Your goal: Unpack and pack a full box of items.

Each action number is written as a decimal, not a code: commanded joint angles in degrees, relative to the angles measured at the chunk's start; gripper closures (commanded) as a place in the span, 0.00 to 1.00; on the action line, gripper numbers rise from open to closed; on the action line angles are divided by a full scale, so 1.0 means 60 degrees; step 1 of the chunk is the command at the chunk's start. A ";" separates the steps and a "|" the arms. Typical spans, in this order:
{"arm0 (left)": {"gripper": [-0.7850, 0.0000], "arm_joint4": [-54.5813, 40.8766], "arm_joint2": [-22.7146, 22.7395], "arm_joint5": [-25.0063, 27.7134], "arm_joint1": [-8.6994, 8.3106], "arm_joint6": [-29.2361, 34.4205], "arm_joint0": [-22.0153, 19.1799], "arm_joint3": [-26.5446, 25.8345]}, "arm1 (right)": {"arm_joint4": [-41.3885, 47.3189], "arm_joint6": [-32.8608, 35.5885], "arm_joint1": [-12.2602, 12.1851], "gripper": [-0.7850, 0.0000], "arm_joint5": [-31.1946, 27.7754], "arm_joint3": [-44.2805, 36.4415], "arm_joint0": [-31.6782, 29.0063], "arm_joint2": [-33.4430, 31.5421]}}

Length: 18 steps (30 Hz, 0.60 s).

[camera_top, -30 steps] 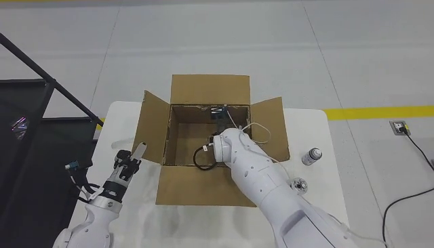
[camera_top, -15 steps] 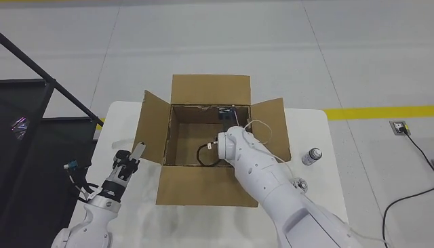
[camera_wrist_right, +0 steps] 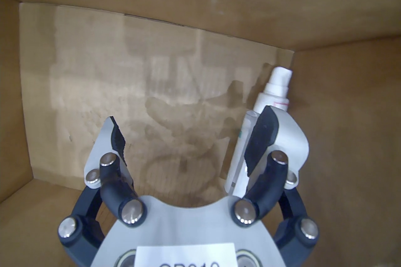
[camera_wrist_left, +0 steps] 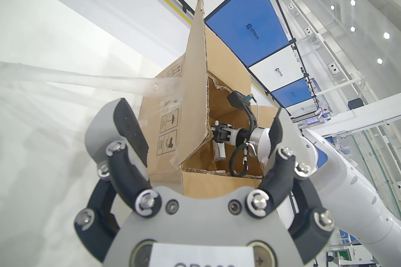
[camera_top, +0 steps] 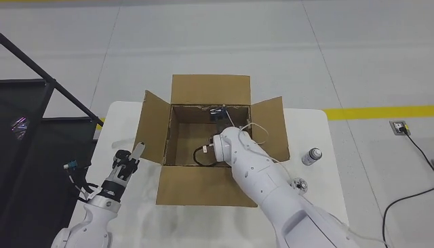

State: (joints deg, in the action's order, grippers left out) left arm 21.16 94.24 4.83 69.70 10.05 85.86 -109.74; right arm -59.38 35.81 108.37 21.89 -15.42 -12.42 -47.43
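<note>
The open cardboard box (camera_top: pixel 183 180) stands mid-table with its flaps spread. My right arm dips into it from the front right. In the right wrist view my right gripper (camera_wrist_right: pixel 191 136) is open above the bare box floor (camera_wrist_right: pixel 141 86). A white spray bottle (camera_wrist_right: pixel 275 89) rests along the box wall, partly under one finger. Through the box's corner gap, the left wrist view shows the right gripper (camera_wrist_left: pixel 216 133) with that bottle (camera_wrist_left: pixel 218 151) under it. My left gripper (camera_top: pixel 133 154) is open with nothing in it, over the table to the left of the box.
A small bottle with a dark cap (camera_top: pixel 310 156) stands on the table to the right of the box. A clear plastic strip (camera_wrist_left: pixel 94 82) lies by the box's left flap. A black frame (camera_top: pixel 41 78) and dark cloth border the table's left side.
The right arm's wrist swayed slightly to the right inside the box, then came back left. The left arm has kept still.
</note>
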 commanded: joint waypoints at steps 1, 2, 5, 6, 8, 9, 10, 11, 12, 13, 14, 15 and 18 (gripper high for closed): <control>0.00 -0.0006 0.0001 0.0002 0.0002 -0.0010 0.0004 0.0002 | -0.0225 0.0175 0.0079 0.00 0.0517 -0.0152 -0.0059 0.0131; 0.00 -0.0010 0.0002 0.0007 0.0002 -0.0008 0.0005 0.0005 | -0.0349 0.0290 0.0126 0.00 0.0834 -0.0228 -0.0081 0.0203; 0.00 -0.0031 0.0012 0.0015 0.0004 -0.0019 0.0009 0.0012 | -0.0731 0.0440 0.0261 0.00 0.1468 -0.0509 -0.0204 0.0431; 0.00 -0.0043 0.0014 0.0024 0.0005 -0.0009 0.0011 0.0014 | -0.0855 0.0535 0.0294 0.00 0.1689 -0.0546 -0.0226 0.0493; 0.00 -0.0051 0.0025 0.0055 0.0004 -0.0004 0.0011 0.0018 | -0.1084 0.0888 0.0356 0.00 0.2055 -0.0574 -0.0204 0.0602; 0.00 -0.0063 0.0026 0.0067 0.0004 0.0006 0.0012 0.0021 | -0.1177 0.1098 0.0379 0.00 0.2187 -0.0560 -0.0159 0.0639; 0.00 -0.0070 0.0030 0.0074 0.0004 0.0014 0.0011 0.0023 | -0.1262 0.1306 0.0394 0.00 0.2188 -0.0532 -0.0093 0.0669; 0.00 -0.0073 0.0034 0.0078 0.0004 0.0018 0.0013 0.0024 | -0.1297 0.1460 0.0396 0.00 0.2137 -0.0494 -0.0020 0.0665; 0.00 -0.0072 0.0038 0.0097 0.0004 0.0013 0.0016 0.0021 | -0.1314 0.1580 0.0389 0.00 0.2050 -0.0432 0.0054 0.0645; 0.00 -0.0086 0.0043 0.0115 0.0004 0.0022 0.0022 0.0025 | -0.1303 0.1637 0.0373 0.00 0.1952 -0.0368 0.0128 0.0604; 0.00 -0.0093 0.0054 0.0128 0.0003 0.0028 0.0027 0.0031 | -0.1250 0.1667 0.0351 0.00 0.1772 -0.0301 0.0184 0.0547; 0.00 -0.0114 0.0066 0.0137 0.0004 0.0020 0.0033 0.0042 | -0.1183 0.1678 0.0322 0.00 0.1547 -0.0217 0.0243 0.0479; 0.00 -0.0140 0.0097 0.0176 0.0005 -0.0018 0.0045 0.0083 | -0.0968 0.1639 0.0229 0.00 0.0870 0.0037 0.0389 0.0279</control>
State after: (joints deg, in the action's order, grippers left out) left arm 20.38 94.78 5.83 69.73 10.04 86.11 -109.31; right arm -65.58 45.74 109.89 28.37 -15.61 -10.28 -45.42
